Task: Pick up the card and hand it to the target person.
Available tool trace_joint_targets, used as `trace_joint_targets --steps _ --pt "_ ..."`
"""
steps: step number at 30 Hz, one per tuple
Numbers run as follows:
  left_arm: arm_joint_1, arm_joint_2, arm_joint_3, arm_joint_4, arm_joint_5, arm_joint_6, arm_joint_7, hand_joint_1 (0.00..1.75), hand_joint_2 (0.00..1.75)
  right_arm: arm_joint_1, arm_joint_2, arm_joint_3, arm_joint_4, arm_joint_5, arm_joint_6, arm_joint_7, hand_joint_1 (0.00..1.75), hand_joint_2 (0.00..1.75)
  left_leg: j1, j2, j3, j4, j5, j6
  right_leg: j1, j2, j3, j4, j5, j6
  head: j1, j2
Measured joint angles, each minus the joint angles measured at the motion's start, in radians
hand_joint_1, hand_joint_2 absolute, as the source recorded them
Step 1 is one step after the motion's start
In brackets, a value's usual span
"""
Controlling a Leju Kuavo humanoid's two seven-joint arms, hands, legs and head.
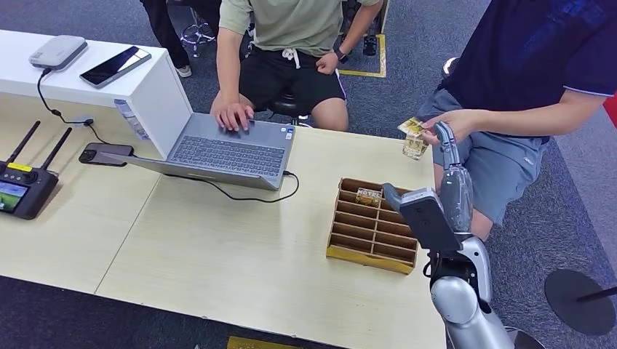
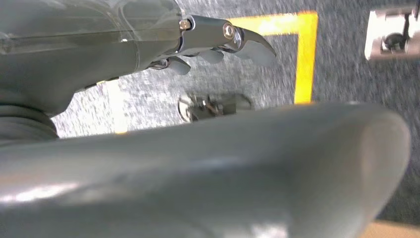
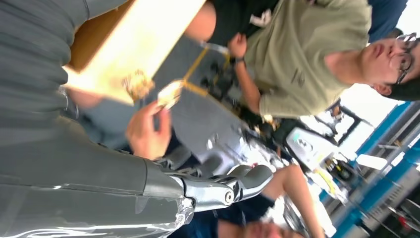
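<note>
On pale wood table (image 1: 240,269), laptop (image 1: 225,153), grey carpet (image 1: 422,43) beyond

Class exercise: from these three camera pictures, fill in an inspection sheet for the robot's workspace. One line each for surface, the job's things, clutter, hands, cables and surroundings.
Surface: light wooden table, joined to a second one on the left.
Job's things: card is in the person's hand past the table's far right corner; a wooden slotted card rack stands on the table with another card in it.
Clutter: open laptop, black phone, controller with antennas, white box carrying a second phone and a grey device.
Hands: right hand is raised beside the person's hand, fingers apart, holding nothing; left hand hangs over the carpet, empty.
Cables: black cable at the laptop; another from the grey device.
Surroundings: grey carpet with yellow tape; a seated person typing.
</note>
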State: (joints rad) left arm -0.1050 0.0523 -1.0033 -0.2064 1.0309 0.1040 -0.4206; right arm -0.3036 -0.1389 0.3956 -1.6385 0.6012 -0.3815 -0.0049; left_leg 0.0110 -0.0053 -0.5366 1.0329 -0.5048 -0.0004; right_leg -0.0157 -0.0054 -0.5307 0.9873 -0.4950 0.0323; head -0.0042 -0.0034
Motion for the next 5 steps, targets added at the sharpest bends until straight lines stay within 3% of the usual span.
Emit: trace_joint_targets --steps 5 --pt "-0.001 0.02 0.0 0.0 0.015 -0.044 -0.004 0.0 0.0 0.0 0.003 0.0 0.0 -0.267 0.076 -0.042 0.0 1.75 0.0 0.0 0.0 0.0 0.0 0.0 0.0 0.0 0.0 0.0 0.0 0.0 0.0 0.0"
